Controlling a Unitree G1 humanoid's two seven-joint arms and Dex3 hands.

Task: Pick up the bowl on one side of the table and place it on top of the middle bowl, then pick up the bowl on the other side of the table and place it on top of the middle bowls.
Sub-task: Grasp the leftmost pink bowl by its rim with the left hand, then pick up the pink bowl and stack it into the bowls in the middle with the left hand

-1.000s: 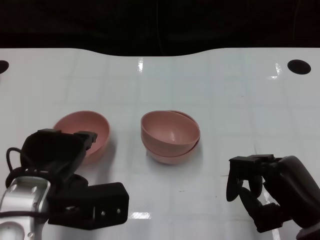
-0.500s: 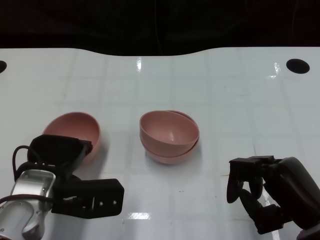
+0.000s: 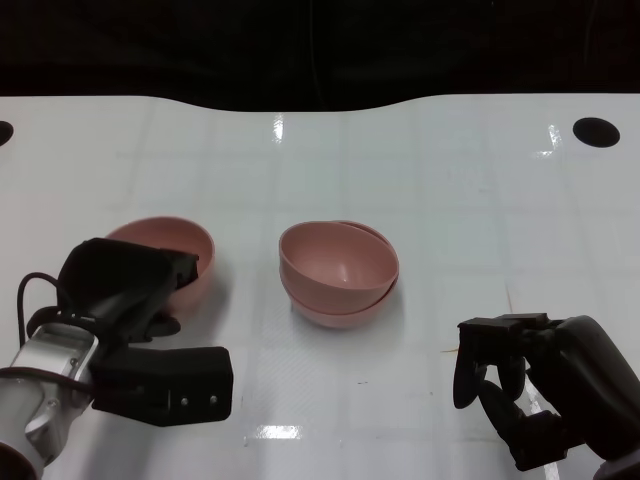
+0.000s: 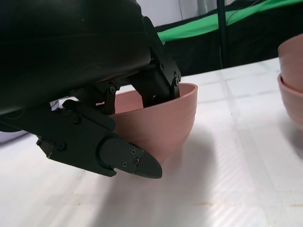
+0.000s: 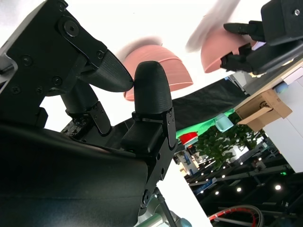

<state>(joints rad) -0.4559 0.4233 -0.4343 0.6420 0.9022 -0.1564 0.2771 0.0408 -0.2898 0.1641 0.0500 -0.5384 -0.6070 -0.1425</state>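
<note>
Left wrist view: left robot hand (image 4: 102,118) pinches the side bowl (image 4: 163,118) at its near rim, fingers inside, thumb outside, base apparently on the worktop (image 3: 450,200). Side bowl sits at 9 o'clock of the middle stack (image 3: 338,272). Right robot hand (image 3: 530,385) empty, fingers loosely curled. Risk: one-edge grip; bowl may pivot or slip on lifting, or clip the stack's rim.

open table (image 3: 250,300) between side bowl (image 3: 190,240) and stacked bowls (image 3: 340,275); nothing between.

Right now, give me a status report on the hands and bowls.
Left robot hand grips side bowl. Right robot hand curled, holds nothing. Middle stack waiting; path between looks unobstructed.
</note>
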